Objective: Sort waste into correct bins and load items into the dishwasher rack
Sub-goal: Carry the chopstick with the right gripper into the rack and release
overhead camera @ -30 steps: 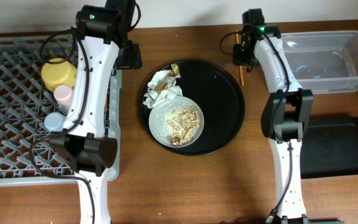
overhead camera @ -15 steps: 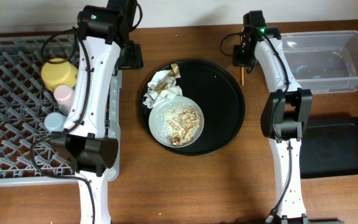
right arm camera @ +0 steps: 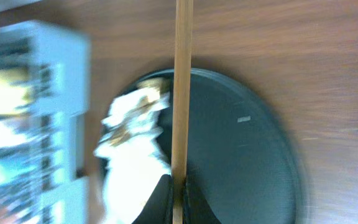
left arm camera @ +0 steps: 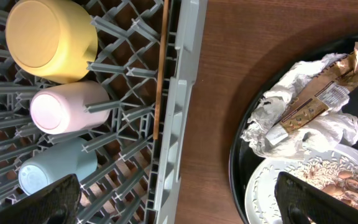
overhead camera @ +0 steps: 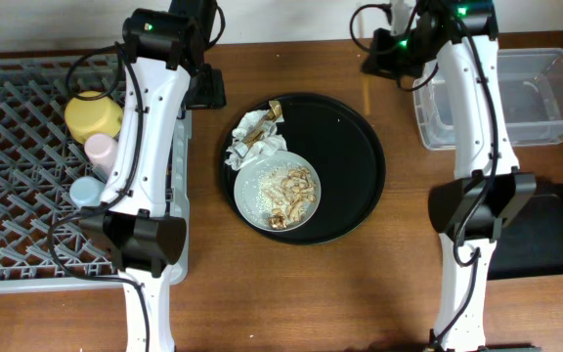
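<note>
My right gripper [overhead camera: 391,54] is shut on one brown chopstick [right arm camera: 182,74] and holds it in the air above the round tray's far edge; that wrist view is blurred. My left gripper [left arm camera: 179,205] is open and empty over the grey dishwasher rack's [overhead camera: 27,196] right wall. In the rack lie the yellow bowl [overhead camera: 93,114], pink cup [overhead camera: 101,149], light-blue cup [overhead camera: 86,191] and the other chopstick [left arm camera: 160,68]. The white plate [overhead camera: 247,200] holds food bits [overhead camera: 291,191]. The napkin with wrapper scraps [overhead camera: 255,137] lies behind it.
Plate and napkin sit on a large round black tray [overhead camera: 350,166] mid-table. The clear tub [overhead camera: 536,98] stands at the back right, partly under my right arm. The black container [overhead camera: 545,235] is at the right edge.
My right gripper has lifted the chopstick off the table beside the tray and the arm has swung up and to the right. The left arm has not moved.
</note>
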{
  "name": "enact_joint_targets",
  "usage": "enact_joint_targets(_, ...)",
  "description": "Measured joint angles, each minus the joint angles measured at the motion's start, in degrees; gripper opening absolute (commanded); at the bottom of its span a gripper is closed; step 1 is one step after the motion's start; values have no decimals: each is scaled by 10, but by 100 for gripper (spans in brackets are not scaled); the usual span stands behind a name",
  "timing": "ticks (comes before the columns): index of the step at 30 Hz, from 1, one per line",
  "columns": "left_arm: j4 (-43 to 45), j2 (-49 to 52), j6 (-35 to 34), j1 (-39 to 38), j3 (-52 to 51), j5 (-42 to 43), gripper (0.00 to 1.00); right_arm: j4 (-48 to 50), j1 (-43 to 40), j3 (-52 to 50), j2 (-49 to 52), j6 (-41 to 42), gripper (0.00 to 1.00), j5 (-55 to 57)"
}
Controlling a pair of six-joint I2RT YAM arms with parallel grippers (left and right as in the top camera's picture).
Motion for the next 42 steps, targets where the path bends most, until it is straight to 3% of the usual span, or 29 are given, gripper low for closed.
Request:
enact_joint_targets(4, 0, 0, 0, 0, 0, 0, 99, -10, 57, 0, 0, 5, 4, -78)
enact_joint_targets(8, 0, 0, 0, 0, 0, 0, 99, -7, 134, 0, 0, 42, 4, -83)
enact_joint_targets(15, 42, 0, -1, 2, 0, -3, 99, 32, 168, -1, 0, 109, 4, -78)
enact_joint_targets(16, 16, 0, -17, 8, 0, -15, 99, 40, 170, -1, 0, 122, 4, -76)
enact_joint_targets(20, 2, 0, -65, 138, -3, 34, 99, 83, 212, -1, 0, 163, 4, -54)
enact_joint_targets(23, 2, 0, -76, 278, -10, 75, 99, 142, 267, -1, 0, 227, 4, -16)
enact_joint_targets(28, 1, 0, -81, 420, -12, 147, 99, 262, 349, -40, 0, 366, 4, 94)
enact_joint_targets(33, 0, 0, -80, 440, -16, 167, 99, 376, 402, -87, 37, 433, 4, 154)
enact_joint_targets(39, 0, 0, -80, 432, -42, 170, 100, 424, 405, -99, 87, 448, 4, 166)
enact_joint_targets(41, 0, 0, -80, 431, -50, 171, 99, 431, 407, -99, 98, 448, 15, 167)
enact_joint_targets(42, 0, 0, -80, 431, -52, 171, 99, 430, 408, -99, 101, 447, 34, 167)
